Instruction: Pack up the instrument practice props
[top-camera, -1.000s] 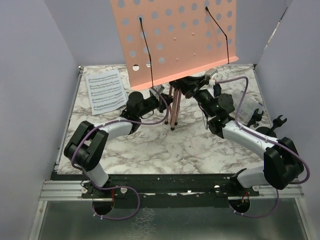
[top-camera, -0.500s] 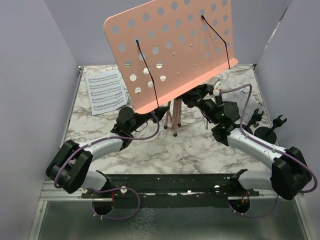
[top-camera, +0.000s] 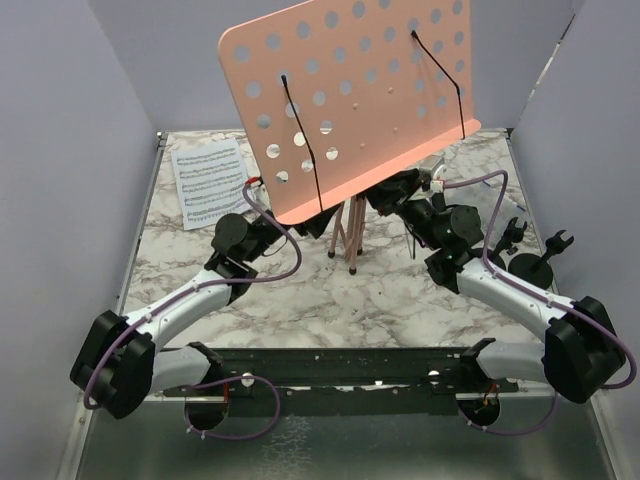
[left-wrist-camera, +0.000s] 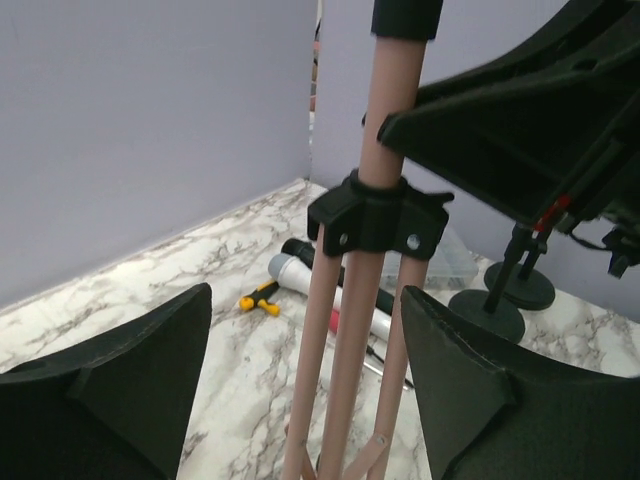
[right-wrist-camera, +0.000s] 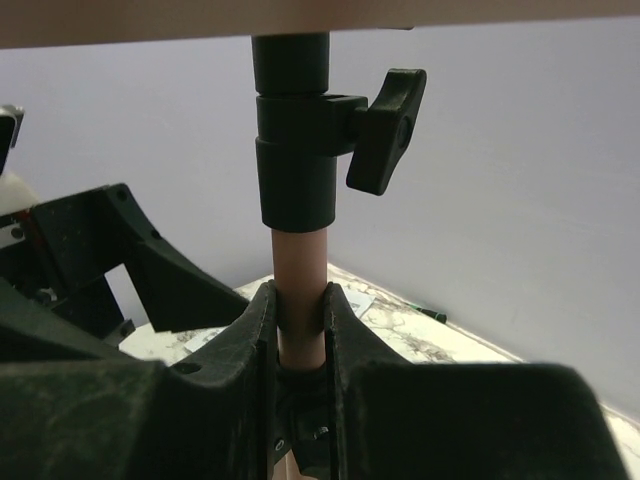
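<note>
The left arm (top-camera: 190, 300) lies low and stretched out from its base at 7 o'clock, the forearm running toward the middle of the desk (top-camera: 300, 300) with the wrist bent under the board. The left tool (left-wrist-camera: 305, 295) stands wide apart, one finger (left-wrist-camera: 130, 380) on each side of the legs of the pink music stand (top-camera: 345, 215), with clear gaps and no contact. The right arm (top-camera: 510, 290) reaches in from 5 o'clock, elbow low, its wrist raised to the stand's pole. The right tool (right-wrist-camera: 300, 305) is clamped on that pink pole, both fingers pressed against it just below the black collar with its clamp knob (right-wrist-camera: 385, 130). The stand is upright on its tripod near the desk's centre, a little toward 12 o'clock. Its perforated board (top-camera: 360, 100) is tilted, with the left corner lower than the right. White sheet-music pages (top-camera: 210, 182) lie flat at 10 o'clock, well apart from the stand. In the left wrist view a white microphone (left-wrist-camera: 292, 272) and a black microphone (left-wrist-camera: 300, 248) lie side by side beyond the legs. Two black round-based holders (left-wrist-camera: 505, 300) stand upright near the 3 o'clock edge.
</note>
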